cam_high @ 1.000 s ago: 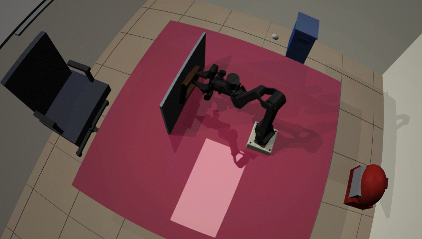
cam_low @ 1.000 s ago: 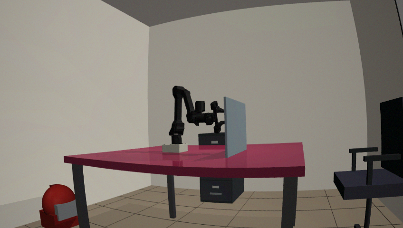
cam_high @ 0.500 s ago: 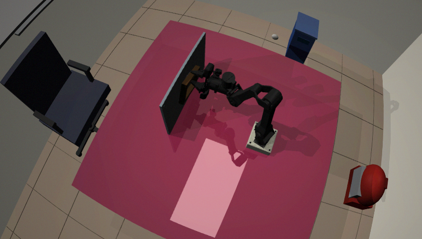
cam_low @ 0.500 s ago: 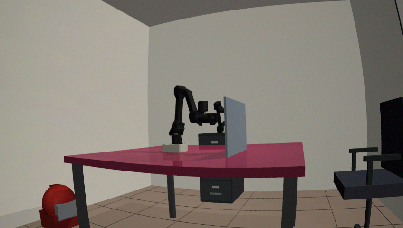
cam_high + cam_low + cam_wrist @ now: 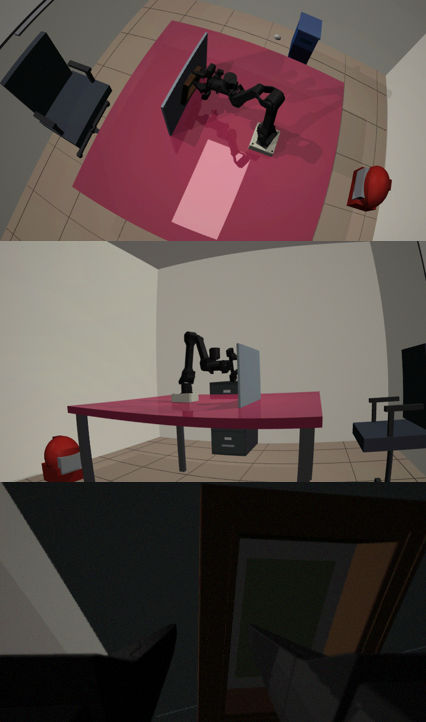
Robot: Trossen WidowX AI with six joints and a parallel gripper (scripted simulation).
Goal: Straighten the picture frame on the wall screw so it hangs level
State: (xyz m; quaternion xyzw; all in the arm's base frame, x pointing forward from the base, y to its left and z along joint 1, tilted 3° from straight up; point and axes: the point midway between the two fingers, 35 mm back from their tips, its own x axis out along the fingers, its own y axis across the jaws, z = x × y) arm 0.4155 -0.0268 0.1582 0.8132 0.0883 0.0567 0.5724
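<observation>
The brown picture frame (image 5: 184,94) (image 5: 216,582) hangs on the near face of the upright grey board (image 5: 175,112) (image 5: 249,378) (image 5: 135,547). Its tilt is hard to judge from these views. My gripper (image 5: 194,78) (image 5: 212,629) is open, with its fingers one above the other at the frame. In the wrist view, one finger is beyond the frame's outer edge and the other is in front of the picture, with one frame bar between them. Contact cannot be made out. The screw and the notched strip are hidden. In the exterior view, the board hides the frame and fingertips.
The board stands on the red table (image 5: 134,149) (image 5: 284,408). The arm's pale base (image 5: 253,143) (image 5: 184,397) is on the table, on the frame's side of the board. A chair (image 5: 80,95) (image 5: 388,432) stands beyond the table edge behind the board.
</observation>
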